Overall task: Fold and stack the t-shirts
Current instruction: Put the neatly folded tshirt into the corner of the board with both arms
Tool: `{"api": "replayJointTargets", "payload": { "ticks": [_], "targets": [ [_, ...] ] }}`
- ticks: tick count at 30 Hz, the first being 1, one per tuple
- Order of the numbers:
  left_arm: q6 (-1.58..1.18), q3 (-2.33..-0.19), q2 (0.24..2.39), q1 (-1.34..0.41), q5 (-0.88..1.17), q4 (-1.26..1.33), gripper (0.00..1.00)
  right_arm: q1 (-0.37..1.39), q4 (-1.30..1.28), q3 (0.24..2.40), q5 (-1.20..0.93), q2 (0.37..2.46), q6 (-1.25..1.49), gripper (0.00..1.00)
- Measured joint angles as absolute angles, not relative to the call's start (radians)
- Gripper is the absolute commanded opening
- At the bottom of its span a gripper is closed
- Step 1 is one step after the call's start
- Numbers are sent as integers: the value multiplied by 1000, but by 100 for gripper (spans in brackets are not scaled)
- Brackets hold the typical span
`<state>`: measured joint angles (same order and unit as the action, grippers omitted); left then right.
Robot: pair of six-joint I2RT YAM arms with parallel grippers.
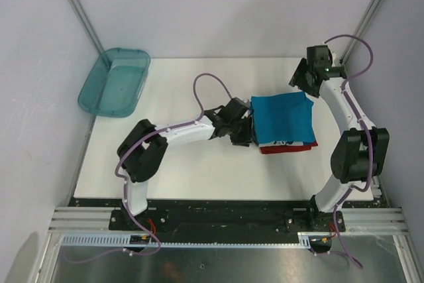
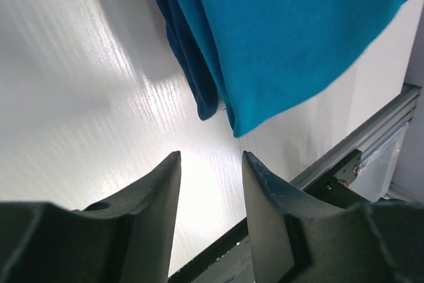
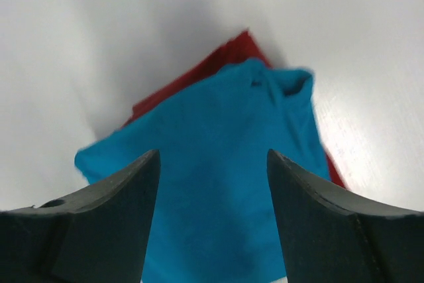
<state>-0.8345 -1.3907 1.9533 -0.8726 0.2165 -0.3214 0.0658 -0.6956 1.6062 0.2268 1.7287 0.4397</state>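
Left end effector and right end effector released — print on t-shirts unreadable.

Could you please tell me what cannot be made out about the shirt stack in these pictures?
- Top view: the teal shirt covers the lower shirt except a dark and red strip; print too small to read.
- Right wrist view: teal shirt blurred, near part hidden behind the right gripper.
- Left wrist view: teal shirt cut off by the top edge.
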Motion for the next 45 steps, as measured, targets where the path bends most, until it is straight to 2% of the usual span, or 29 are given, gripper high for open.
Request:
{"api": "replayJointTargets", "payload": {
  "ticks": [6, 13, 19, 28, 36, 45],
  "targets": [
    [-821, -1331, 1845, -828, 212, -313, 46, 129, -670, 1458, 125, 1663, 504, 68],
    [-800, -1217, 1713, -738, 201, -302, 48, 259, -570, 1433, 54, 1691, 532, 68],
    [-775, -1118, 1631, -652, 190, -303, 48, 323, -467, 1443, 9, 1805, 568, 68],
    [-743, -1040, 1554, -587, 187, -303, 48, 417, -348, 1566, 29, 2052, 574, 68],
    [-725, -1026, 1535, -549, 189, -302, 47, 405, -277, 1545, 41, 2089, 621, 68],
    [-724, -1026, 1536, -546, 195, -302, 47, 352, -182, 1365, 30, 2016, 656, 68]
  ]
}}
